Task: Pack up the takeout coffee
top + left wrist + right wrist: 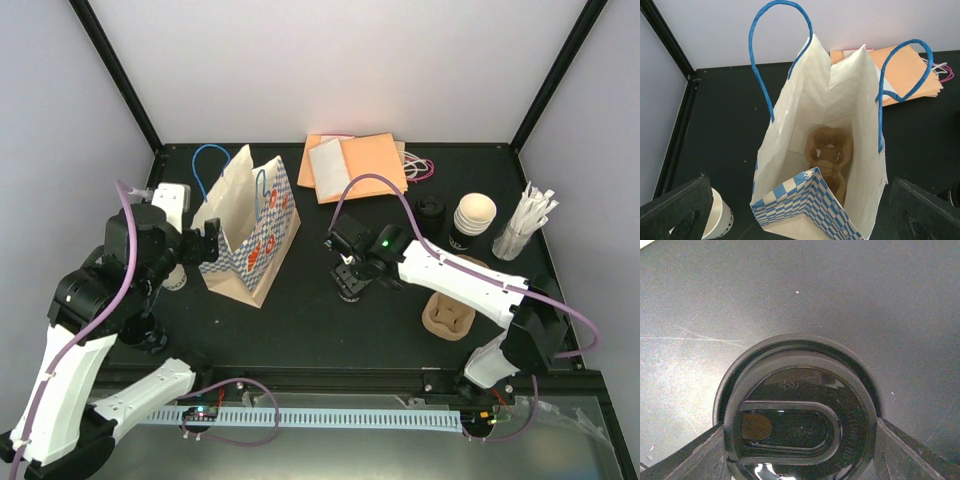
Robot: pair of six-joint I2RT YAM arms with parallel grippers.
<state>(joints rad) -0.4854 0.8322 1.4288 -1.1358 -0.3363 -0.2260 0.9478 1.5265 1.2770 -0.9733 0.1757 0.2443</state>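
Right of the bag, the right gripper straddles the takeout coffee, grip unclear, the left gripper agape; next, squeeze firmly and lift.

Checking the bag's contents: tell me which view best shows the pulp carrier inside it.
Left wrist: it looks down the open bag onto the carrier lying at the bottom. The top external view shows only the bag's walls, not that carrier. The right wrist view shows a black lid, no bag.
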